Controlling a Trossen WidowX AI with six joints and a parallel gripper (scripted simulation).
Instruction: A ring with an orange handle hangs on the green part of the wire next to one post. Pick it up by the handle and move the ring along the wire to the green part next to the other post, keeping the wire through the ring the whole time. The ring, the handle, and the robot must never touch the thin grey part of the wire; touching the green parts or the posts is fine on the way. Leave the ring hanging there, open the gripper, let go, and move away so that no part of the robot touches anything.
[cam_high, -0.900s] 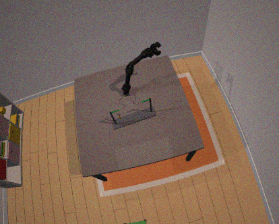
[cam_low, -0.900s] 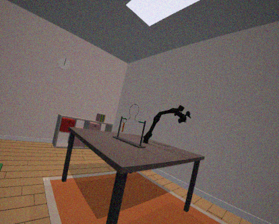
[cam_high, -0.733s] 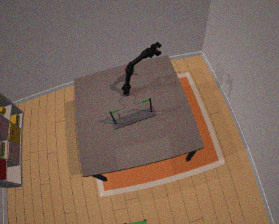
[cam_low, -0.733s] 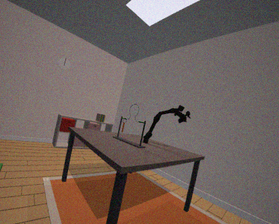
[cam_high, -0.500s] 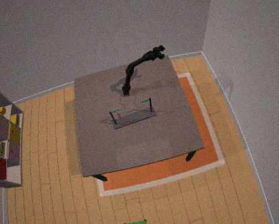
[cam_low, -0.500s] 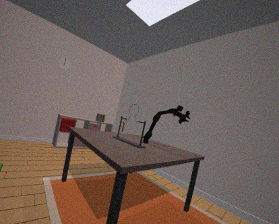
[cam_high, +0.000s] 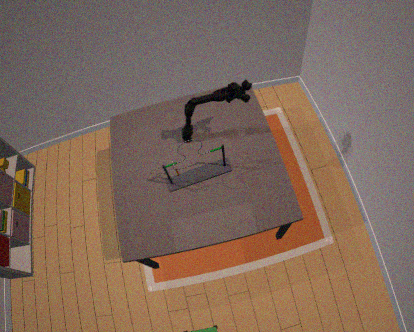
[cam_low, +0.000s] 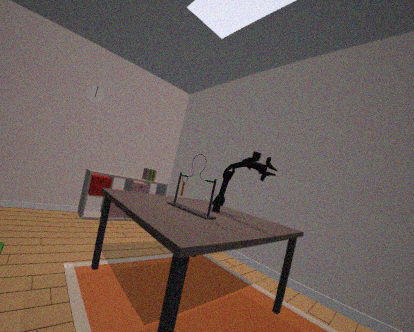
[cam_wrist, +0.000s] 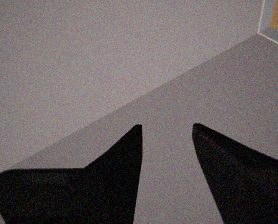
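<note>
The orange handle (cam_high: 177, 172) (cam_low: 183, 188) hangs down beside one post (cam_high: 169, 175) (cam_low: 177, 189), the left one in the top and exterior views. The ring is too small to make out clearly; it appears to be at the green part (cam_high: 170, 164) (cam_low: 184, 175) by that post. The thin wire (cam_low: 199, 154) bends up in a tall loop between the posts. The other green part (cam_high: 217, 149) (cam_low: 209, 180) is by the other post (cam_high: 224, 156) (cam_low: 212, 198). My gripper (cam_high: 250, 92) (cam_low: 275, 172) (cam_wrist: 167, 130) is partly open and empty, well away from the ring and wire.
The posts stand on a grey base plate (cam_high: 200, 178) on the table (cam_high: 210, 200) (cam_low: 240, 230). My arm stands on the table behind the wire and reaches out past the table edge toward the wall. A shelf (cam_high: 20, 260) stands on the floor away from the table.
</note>
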